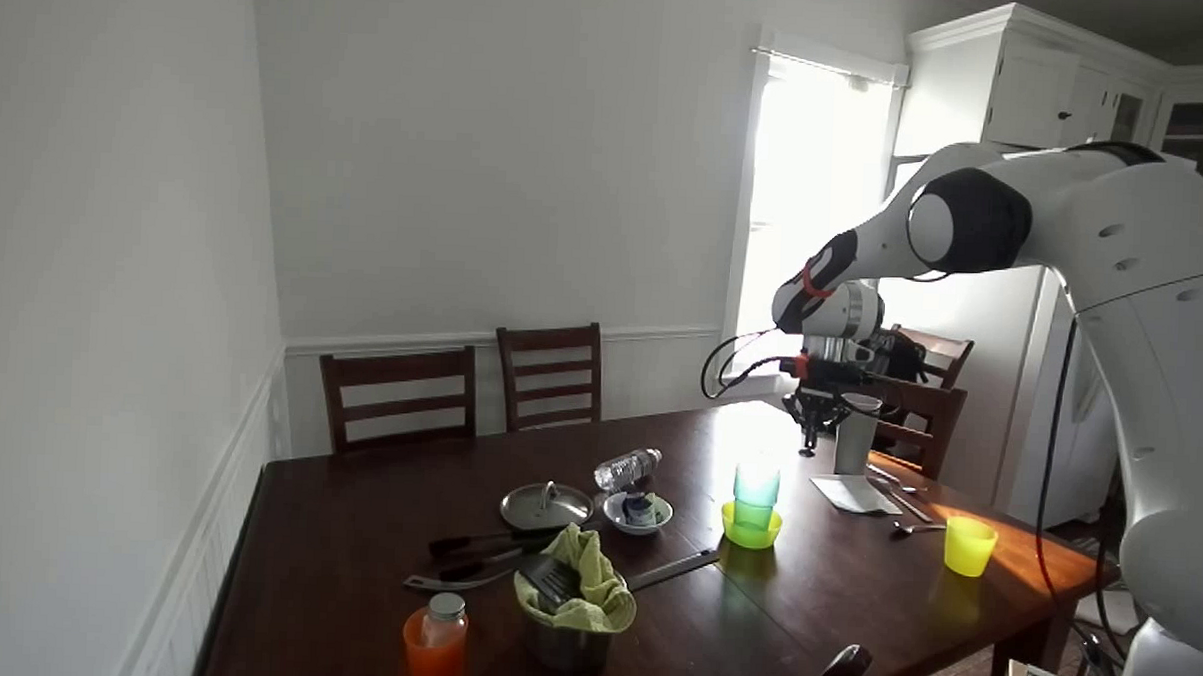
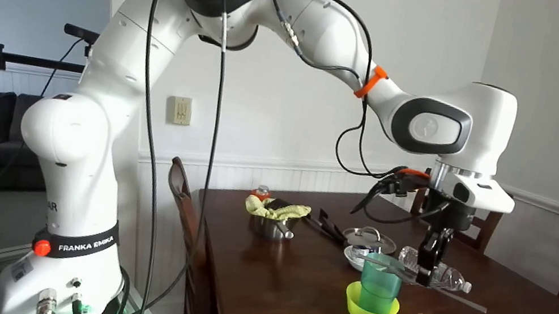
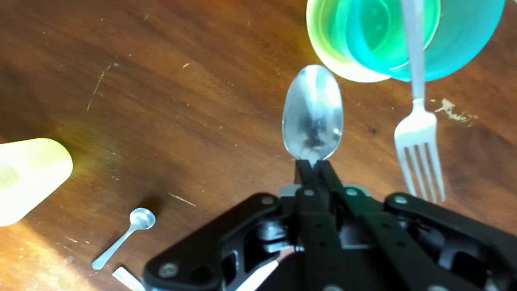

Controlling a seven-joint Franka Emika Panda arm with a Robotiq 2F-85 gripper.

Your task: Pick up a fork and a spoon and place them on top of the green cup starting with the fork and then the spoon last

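Black gripper (image 3: 312, 164) has a shiny metal spoon (image 3: 313, 113) pinched near the translucent teal-green tumbler (image 2: 378, 291); coming in low could easily knock off the silver metal fork (image 3: 416, 127) overhanging its rim, imo.

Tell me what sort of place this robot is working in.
Probably a home's dining area beside a kitchen: in an exterior view, chairs stand around a dark wooden table, with white cabinets beyond.
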